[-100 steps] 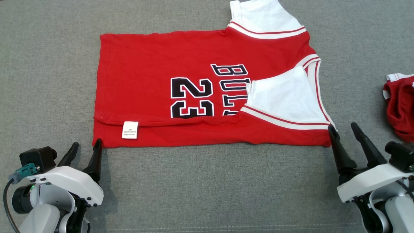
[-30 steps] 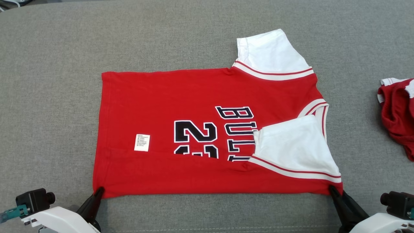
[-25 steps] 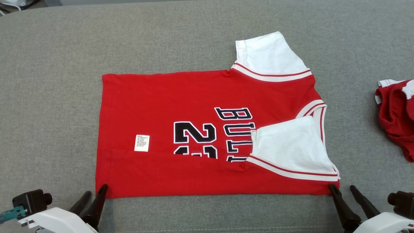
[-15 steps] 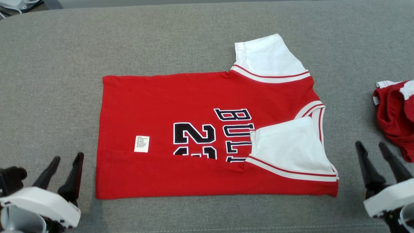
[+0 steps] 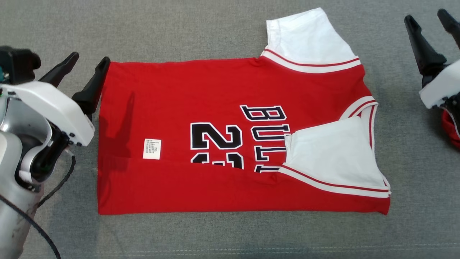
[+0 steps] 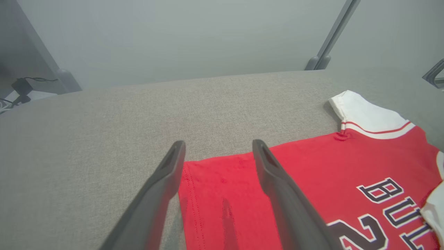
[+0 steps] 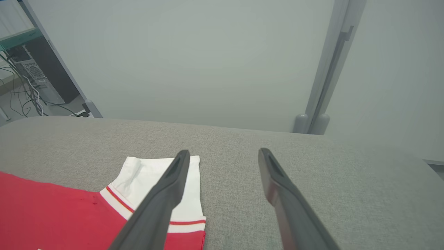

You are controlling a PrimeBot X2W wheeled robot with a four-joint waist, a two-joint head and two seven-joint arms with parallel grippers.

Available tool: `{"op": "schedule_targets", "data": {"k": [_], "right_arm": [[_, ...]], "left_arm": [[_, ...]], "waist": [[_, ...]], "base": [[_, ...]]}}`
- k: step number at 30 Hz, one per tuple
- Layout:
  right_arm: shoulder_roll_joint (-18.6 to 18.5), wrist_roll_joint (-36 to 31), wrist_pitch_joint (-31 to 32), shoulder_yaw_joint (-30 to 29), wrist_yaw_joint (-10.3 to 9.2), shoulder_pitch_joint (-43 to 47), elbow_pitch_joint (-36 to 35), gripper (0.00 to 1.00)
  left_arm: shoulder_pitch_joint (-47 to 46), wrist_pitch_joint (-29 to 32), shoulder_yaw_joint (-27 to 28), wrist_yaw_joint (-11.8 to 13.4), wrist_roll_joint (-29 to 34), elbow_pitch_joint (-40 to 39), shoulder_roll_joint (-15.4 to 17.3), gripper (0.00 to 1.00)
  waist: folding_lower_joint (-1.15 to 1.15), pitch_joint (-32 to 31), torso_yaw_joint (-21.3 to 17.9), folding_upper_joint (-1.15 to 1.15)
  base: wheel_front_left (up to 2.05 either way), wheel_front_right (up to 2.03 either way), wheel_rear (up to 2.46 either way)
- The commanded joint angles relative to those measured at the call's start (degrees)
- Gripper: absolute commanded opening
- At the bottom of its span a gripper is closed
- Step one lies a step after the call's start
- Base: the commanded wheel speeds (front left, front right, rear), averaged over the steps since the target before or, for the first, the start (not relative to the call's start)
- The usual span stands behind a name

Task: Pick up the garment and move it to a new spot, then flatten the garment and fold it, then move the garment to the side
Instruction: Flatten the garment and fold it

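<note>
The lower half of the black number and lettering on the garment [image 5: 172, 93] is hidden under its own folded-up near strip and a white sleeve [image 5: 334, 154] laid across the chest. A second red garment [image 5: 451, 131] is mostly covered by the white body of the right gripper [image 5: 425, 15] and cut by the frame edge. The garment lies flat on the grey padded surface [image 5: 215, 237], its far hem corner between the spread, empty fingers of the left gripper [image 5: 90, 57]; whether they touch it cannot be told. The right gripper, also spread and empty, has the far sleeve [image 5: 309, 36] off its left finger. Ahead of both sets of fingertips bare surface runs to its far edge
</note>
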Motion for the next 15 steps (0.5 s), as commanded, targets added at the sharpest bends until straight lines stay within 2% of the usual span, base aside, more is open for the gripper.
{"op": "schedule_targets", "data": {"k": [1,6,15], "right_arm": [[-1.66,1.27,1.02,2.85,0.02,-3.94,1.16,1.00],[-3.03,3.19,2.25,9.37,0.02,-14.25,9.17,1.00],[-2.76,7.27,3.98,20.26,0.02,-26.73,21.81,1.00]], "left_arm": [[-5.21,1.09,1.42,-1.81,0.01,1.50,2.01,1.00],[-12.93,4.13,-1.77,-5.91,-0.19,9.81,0.06,1.00],[-20.69,5.20,-4.53,-9.73,-1.83,22.19,-3.45,1.00]], "waist": [[0.00,1.99,1.21,0.00],[0.00,4.77,2.70,0.00],[0.00,8.97,5.00,0.00]], "base": [[0.00,0.00,0.00],[0.00,0.00,0.00],[0.00,0.00,0.00]]}}
